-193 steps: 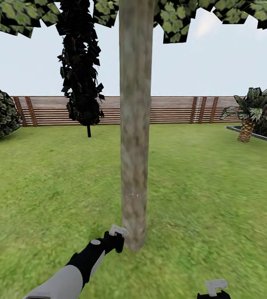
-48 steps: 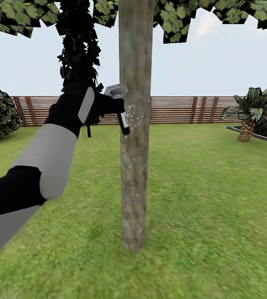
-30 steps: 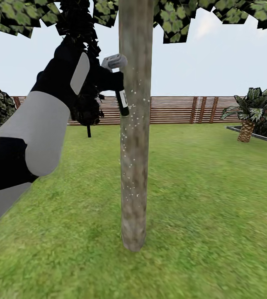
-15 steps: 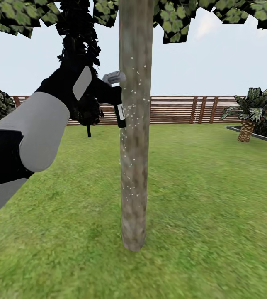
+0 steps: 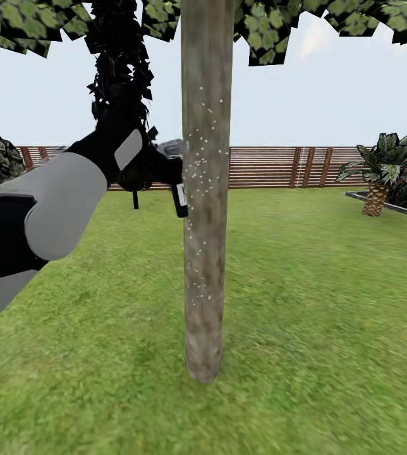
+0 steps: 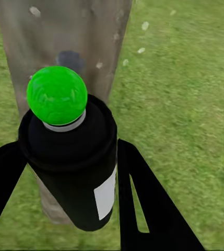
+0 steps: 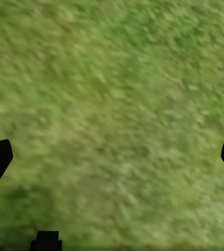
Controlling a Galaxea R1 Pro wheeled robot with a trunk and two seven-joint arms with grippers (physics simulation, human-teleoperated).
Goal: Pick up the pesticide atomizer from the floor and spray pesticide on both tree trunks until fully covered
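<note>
Grass lawn (image 5: 330,303), wooden slat fence (image 5: 267,165) behind. Tree trunk (image 5: 206,208) centre, white pesticide specks (image 5: 197,170) on bark. Left gripper (image 5: 165,169) clamps pesticide atomizer (image 5: 179,197) just beside trunk. Right gripper (image 7: 112,157) fingers spread wide above grass.

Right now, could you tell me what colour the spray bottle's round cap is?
Bright green, seen best in the left wrist view: round cap.
</note>
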